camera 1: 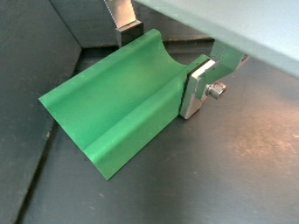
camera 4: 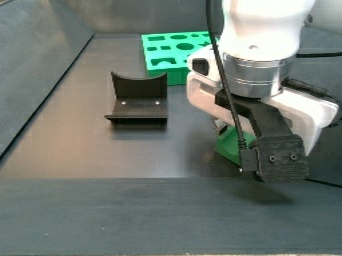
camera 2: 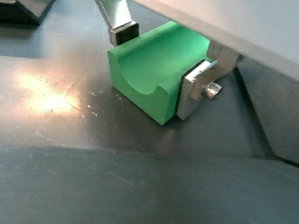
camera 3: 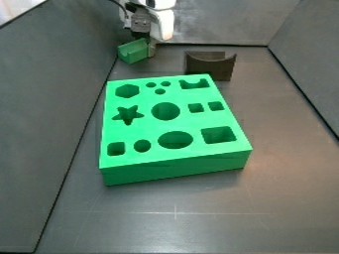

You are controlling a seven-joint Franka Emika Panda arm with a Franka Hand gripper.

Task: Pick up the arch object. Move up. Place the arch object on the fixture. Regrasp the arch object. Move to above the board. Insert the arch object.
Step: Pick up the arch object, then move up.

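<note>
1. The gripper [camera 2: 158, 72] is lowered to the dark table [camera 3: 265, 208], at the far corner past the board [camera 3: 172, 129] in a side view and close to the camera in the other side view [camera 4: 247, 150].

2. The arch object [camera 1: 117, 101] lies on the table between the fingers [camera 1: 198, 87]. Both wrist views show one silver plate on each side of it, with the notch visible as a scooped channel along its upper face [camera 2: 152, 74].

3. Finger state: set narrowly about the arch object, one plate against or just beside each of its sides. Whether they press on the piece cannot be told. The piece rests on the table surface in both wrist views.

4. In a side view the arch object [camera 3: 133, 50] sits directly under the gripper, near the back wall and well apart from the board's far edge. In the other side view only a green sliver [camera 4: 230, 145] shows behind the gripper body.

5. The fixture [camera 3: 209, 63] stands on the table beyond the board's far right corner, apart from the arch object and the gripper. Its concave top faces upward [camera 4: 136, 95] and carries nothing.

6. The board lies flat on the table with its star, circle, square, oval and arch cutouts open; it also appears at the back in a side view [camera 4: 178, 50].
</note>
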